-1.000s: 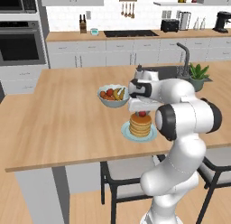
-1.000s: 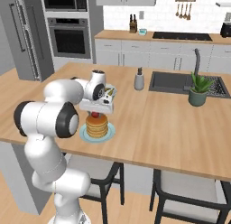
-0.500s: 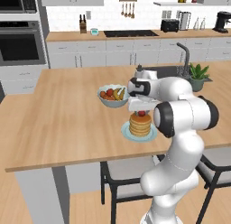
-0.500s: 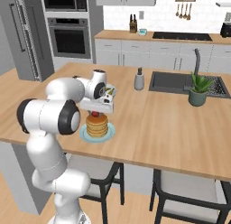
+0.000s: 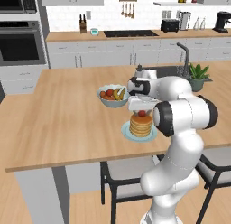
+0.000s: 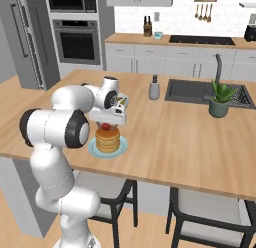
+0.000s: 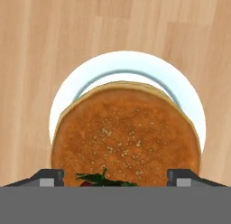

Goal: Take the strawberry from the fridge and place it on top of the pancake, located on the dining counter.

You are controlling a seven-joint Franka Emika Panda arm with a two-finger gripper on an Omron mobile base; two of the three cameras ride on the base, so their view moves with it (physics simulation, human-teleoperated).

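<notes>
Where the arm bends down over the near edge of the dining counter (image 5: 67,123), the gripper (image 7: 115,177) hangs directly above the pancake (image 7: 124,133), pointing straight down at it. In the hand view the two fingertips (image 7: 49,177) stand wide apart, one at each lower corner, with the brown top of the stack between them. The strawberry (image 7: 104,180) sits in the gap between them, near the middle, touching neither tip; its green leaves and a sliver of red show at the bottom edge of that view. The jaws are open and hold nothing.

From the left base view the strawberry (image 5: 141,113) rests on top of the pancake (image 5: 140,125), just under the hand. The right base view shows the same: the red berry (image 6: 105,126) lies on the stack (image 6: 107,139), just below the gripper (image 6: 107,119). The stack stands on a pale plate (image 7: 135,63), which lies flat on the wooden top near the counter's near edge.

A bowl of fruit (image 5: 113,96) stands just beyond the plate, to its far left in the left base view, apart from it.
</notes>
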